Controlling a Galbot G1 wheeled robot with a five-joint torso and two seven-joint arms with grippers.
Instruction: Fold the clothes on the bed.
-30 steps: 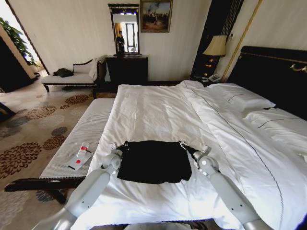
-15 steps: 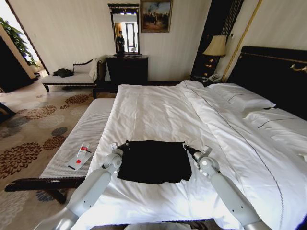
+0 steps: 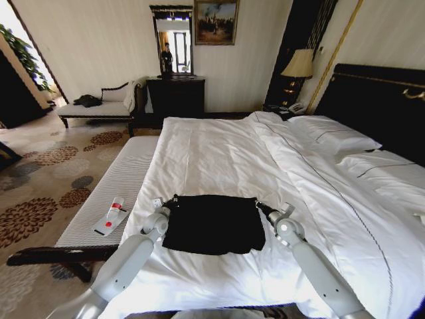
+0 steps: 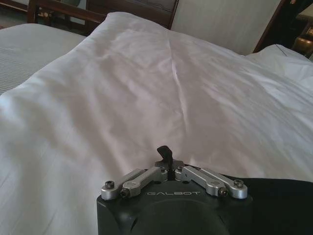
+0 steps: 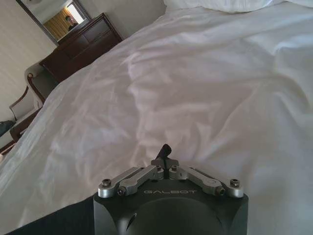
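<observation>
The clothes are one black T-shirt (image 3: 212, 224), lying folded into a flat rectangle on the white duvet of the bed (image 3: 219, 146), near its foot. My left gripper (image 3: 171, 199) rests at the shirt's far left corner, fingers shut. My right gripper (image 3: 258, 205) sits at the far right corner, also shut. In the left wrist view the closed fingertips (image 4: 165, 152) point over bare duvet, with black cloth (image 4: 279, 200) beside the gripper body. The right wrist view has the shut fingertips (image 5: 165, 151) over white duvet and the shirt's edge (image 5: 44, 223) at the side.
A grey-white striped bench (image 3: 126, 179) runs along the bed's left side and carries a small red-and-white item (image 3: 111, 216). White pillows (image 3: 332, 136) lie against the dark headboard (image 3: 378, 100) at the far right. A dark dresser (image 3: 176, 96) stands by the back wall.
My right gripper has closed on the shirt's far right corner. The left gripper and the shirt lie as before.
</observation>
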